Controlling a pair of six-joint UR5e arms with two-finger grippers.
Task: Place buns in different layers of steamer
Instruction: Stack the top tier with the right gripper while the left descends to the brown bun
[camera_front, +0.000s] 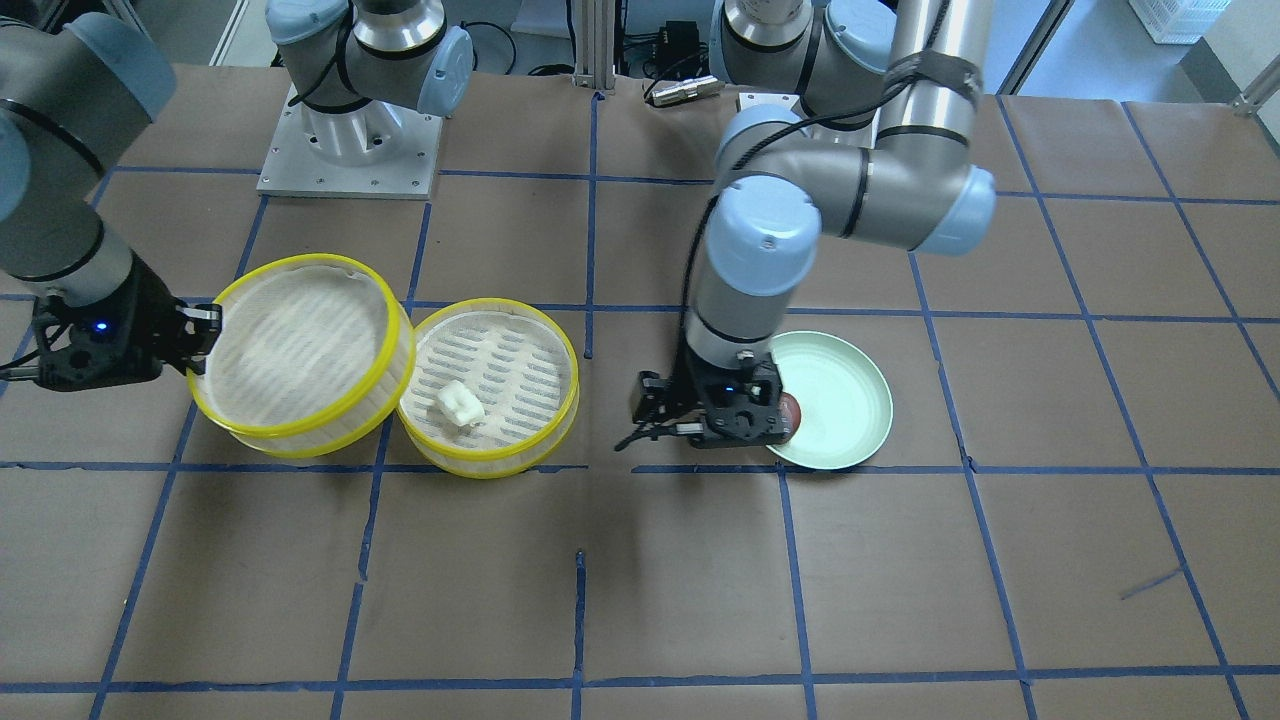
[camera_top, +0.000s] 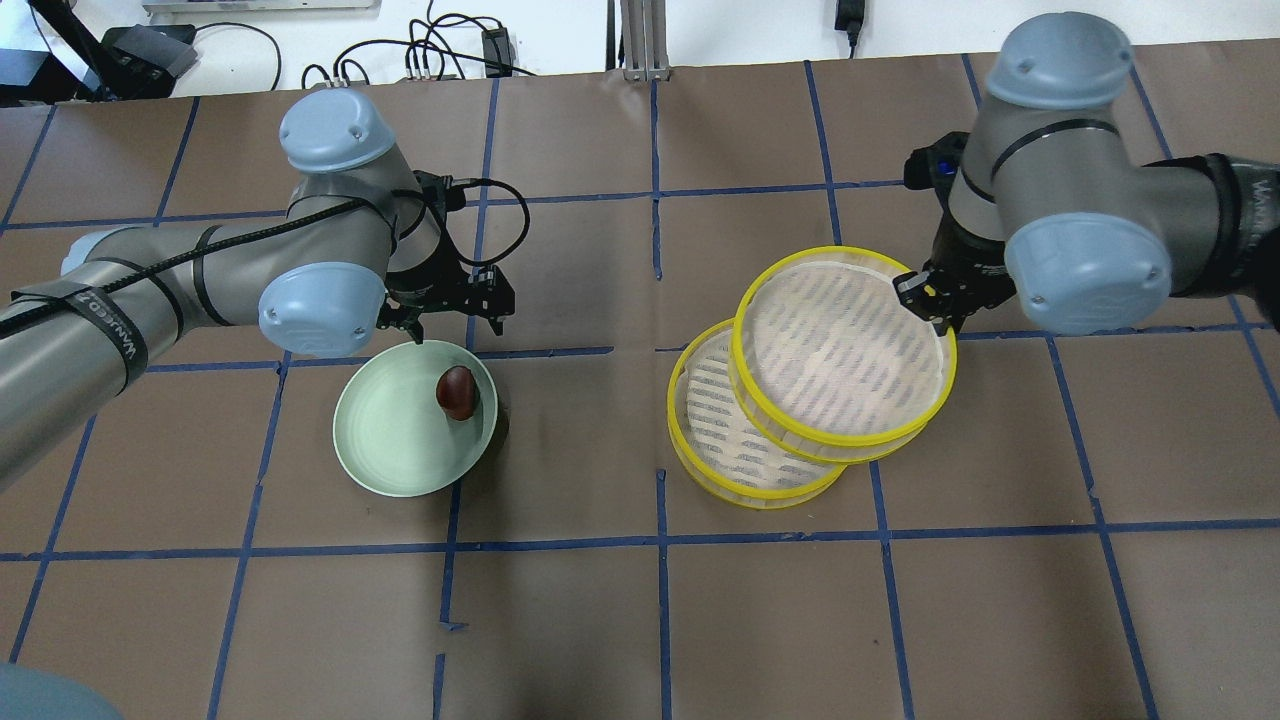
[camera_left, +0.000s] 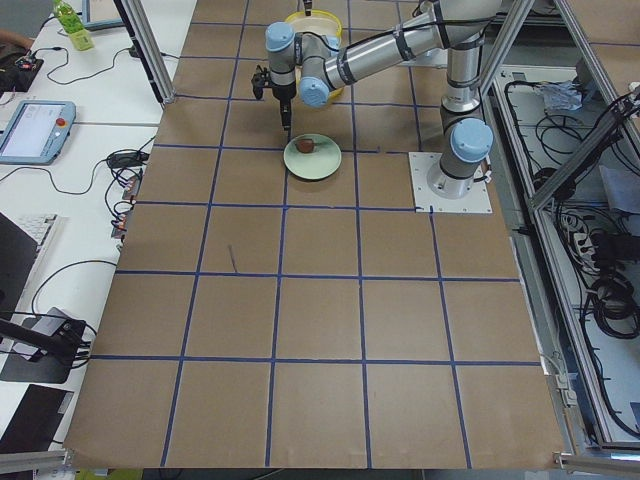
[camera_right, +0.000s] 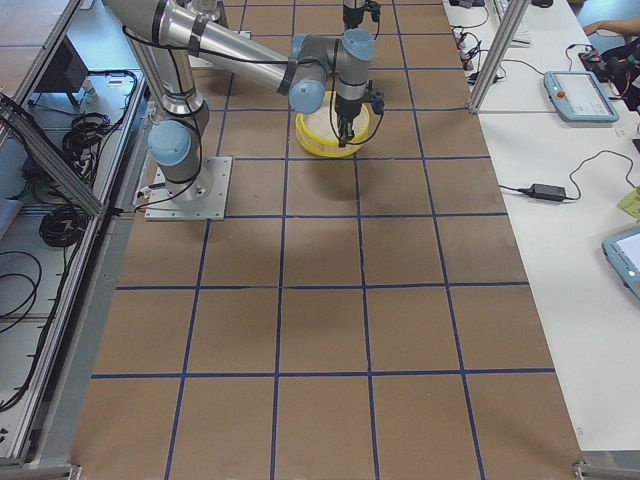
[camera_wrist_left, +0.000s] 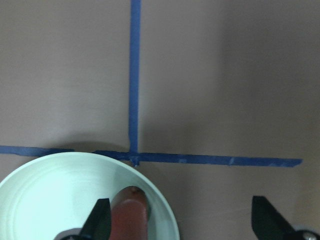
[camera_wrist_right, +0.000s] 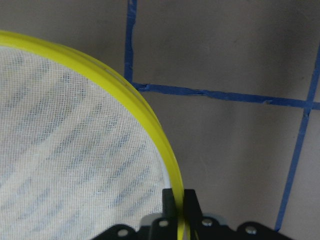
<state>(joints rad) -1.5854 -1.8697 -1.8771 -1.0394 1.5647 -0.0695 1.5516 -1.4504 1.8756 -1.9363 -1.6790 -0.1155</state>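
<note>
The steamer's two layers are apart. The lower layer (camera_front: 520, 345) stands on the table with the white bun (camera_front: 459, 405) in it. My right gripper (camera_top: 930, 297) is shut on the yellow rim (camera_wrist_right: 165, 150) of the upper layer (camera_top: 840, 345) and holds it tilted, partly over the lower layer (camera_top: 715, 450); this hides the white bun in the overhead view. The dark reddish-brown bun (camera_top: 457, 392) lies on the pale green plate (camera_top: 390, 450). My left gripper (camera_top: 455, 322) is open and empty, over the plate's edge nearest the steamer, with the brown bun (camera_wrist_left: 131, 215) beside one finger (camera_wrist_left: 100, 220).
Brown paper with a blue tape grid covers the table (camera_top: 640, 600). The arm bases stand on the robot's side (camera_front: 350, 150). Cables and desks lie beyond the table's edges in the side views.
</note>
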